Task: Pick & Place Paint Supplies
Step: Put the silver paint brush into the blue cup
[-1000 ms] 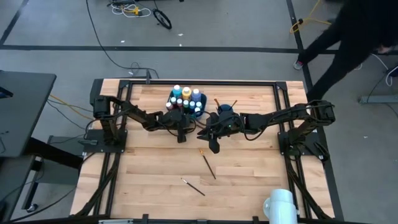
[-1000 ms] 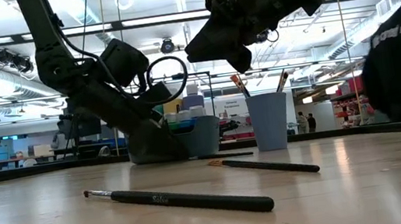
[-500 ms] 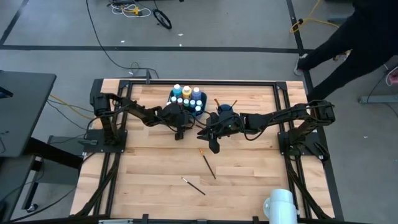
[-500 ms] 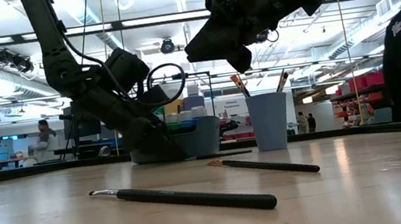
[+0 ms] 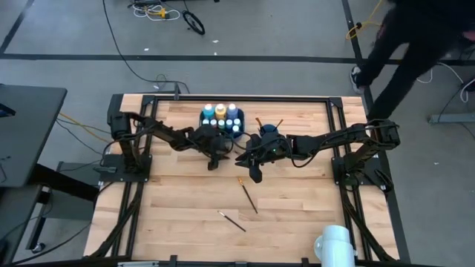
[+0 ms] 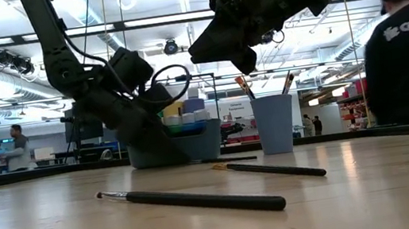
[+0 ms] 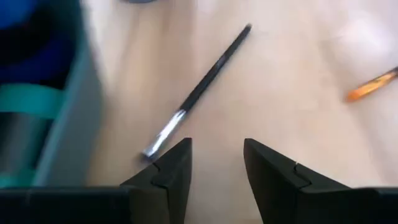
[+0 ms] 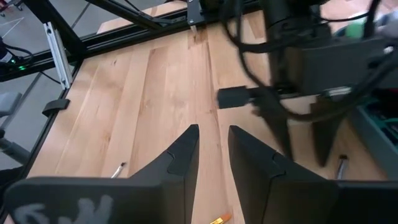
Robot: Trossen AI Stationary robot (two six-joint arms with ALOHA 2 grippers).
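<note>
A teal bin (image 5: 221, 127) sits at upper centre of the wooden surface (image 5: 185, 193), a blue cup (image 6: 274, 123) just right of it. A dark-clothed person (image 6: 408, 62) stands at far right.

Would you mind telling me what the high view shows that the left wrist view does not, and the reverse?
Only the high view shows the white-capped paint bottles in the teal bin, the blue cup holding brushes, one more brush on the table, and the right gripper. Only the left wrist view shows the left gripper open just above a dark-handled brush lying beside the bin. Both share the bin's wall and the wooden tabletop.
</note>
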